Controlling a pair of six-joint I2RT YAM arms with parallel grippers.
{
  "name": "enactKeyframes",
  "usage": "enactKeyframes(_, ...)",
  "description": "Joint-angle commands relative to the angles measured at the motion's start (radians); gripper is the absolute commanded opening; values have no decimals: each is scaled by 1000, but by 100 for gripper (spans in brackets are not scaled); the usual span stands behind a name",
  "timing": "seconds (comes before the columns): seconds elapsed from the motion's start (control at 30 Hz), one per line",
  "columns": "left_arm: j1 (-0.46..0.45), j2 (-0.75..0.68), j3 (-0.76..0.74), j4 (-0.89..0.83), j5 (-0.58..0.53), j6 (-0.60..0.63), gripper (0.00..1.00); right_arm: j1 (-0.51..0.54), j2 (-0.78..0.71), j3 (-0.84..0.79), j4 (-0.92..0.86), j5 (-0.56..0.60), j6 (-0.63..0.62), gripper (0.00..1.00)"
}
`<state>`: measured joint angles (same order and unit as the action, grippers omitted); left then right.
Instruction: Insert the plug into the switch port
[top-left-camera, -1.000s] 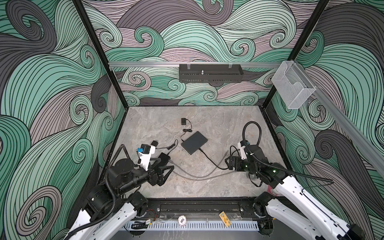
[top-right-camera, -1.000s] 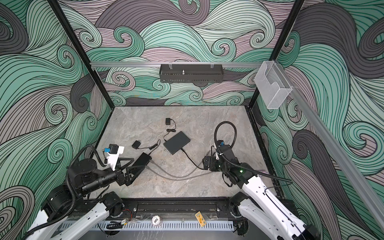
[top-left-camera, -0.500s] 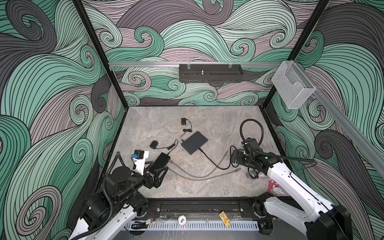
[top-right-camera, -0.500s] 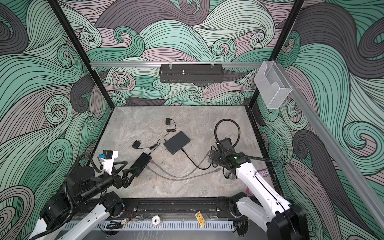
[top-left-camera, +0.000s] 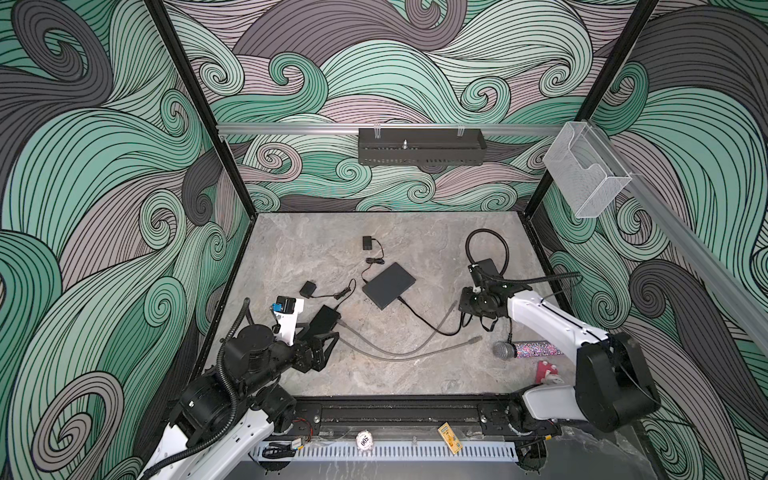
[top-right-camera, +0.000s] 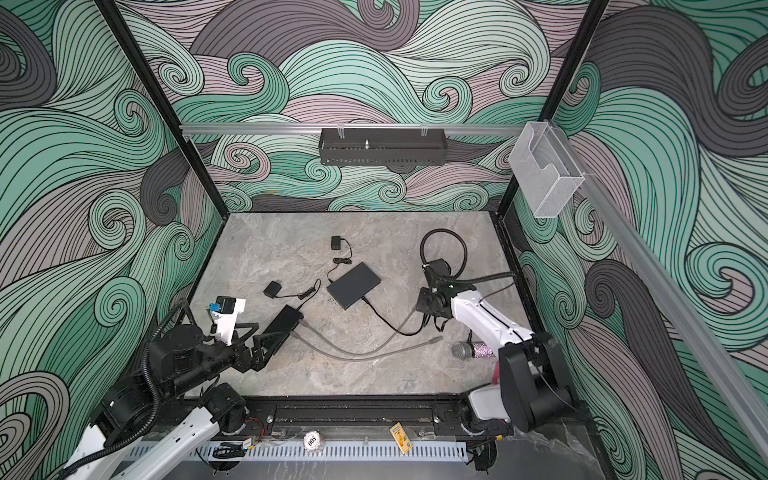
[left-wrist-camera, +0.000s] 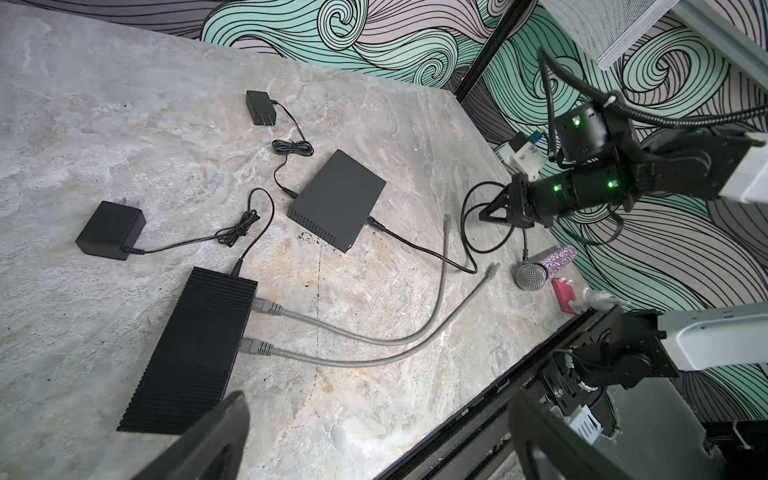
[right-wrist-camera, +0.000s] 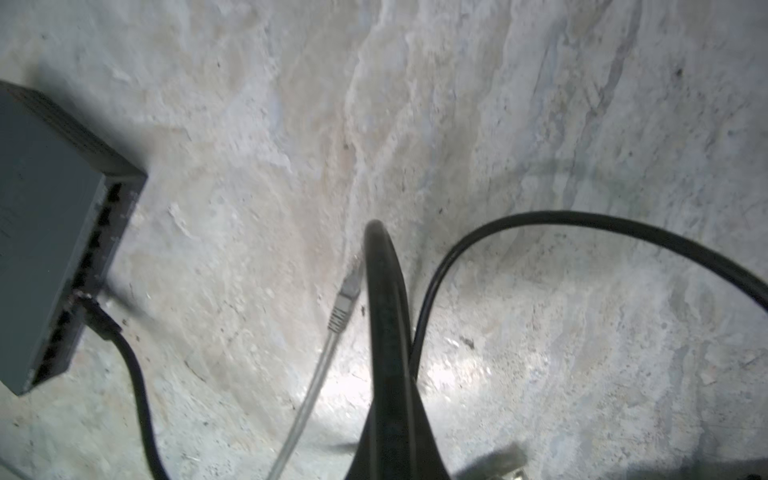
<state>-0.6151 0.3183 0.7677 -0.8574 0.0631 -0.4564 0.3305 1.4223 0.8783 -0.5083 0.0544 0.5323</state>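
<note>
The plug (right-wrist-camera: 347, 297) is a small clip connector on the free end of a grey cable (left-wrist-camera: 444, 266). It looks light and rigid, with a thin latch tab that could snap. The cable behind it is springy and would steer the tip if held far back. I judge the best hold is across the flanks of the boot, just behind the connector, leaving the nose free. The plug lies flat on the worktop (top-left-camera: 316, 249) towards the right edge. It is near but apart from the switch (top-left-camera: 388, 285), whose row of ports faces the front-right corner. One port is already taken by a black cable (right-wrist-camera: 137, 374).

The right claw (right-wrist-camera: 376, 249) is pressed together with nothing between its fingers. The plug lies just beside it, and in the blurred wrist view the claw may be brushing the connector's side. The left claw (left-wrist-camera: 376, 403) stands wide apart and empty. It hovers at the front end of a black ribbed box (left-wrist-camera: 199, 345) by the front-left corner.
</note>
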Motion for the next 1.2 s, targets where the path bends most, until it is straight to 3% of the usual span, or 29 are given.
enactKeyframes(0.0, 8, -19, 4, -29, -22, -18, 99, -5, 23, 103, -8, 53, -53, 0)
enactKeyframes(0.23, 8, -56, -2, -23, -28, -21, 99, -4, 102, 268, 24, 74, -173, 0)
enactKeyframes(0.8, 11, 67, -7, -2, 73, -3, 99, 14, 437, 692, 134, -72, -337, 0)
enactKeyframes(1.0, 11, 87, -3, -8, 73, -4, 99, -36, 510, 667, 142, -29, -324, 0)
enactKeyframes(1.07, 12, 78, -5, -7, 67, -6, 99, -62, 489, 602, 203, -47, -327, 32)
enactKeyframes(1.17, 12, 72, -5, 1, 82, 2, 99, -101, 428, 559, 203, -119, -319, 44)
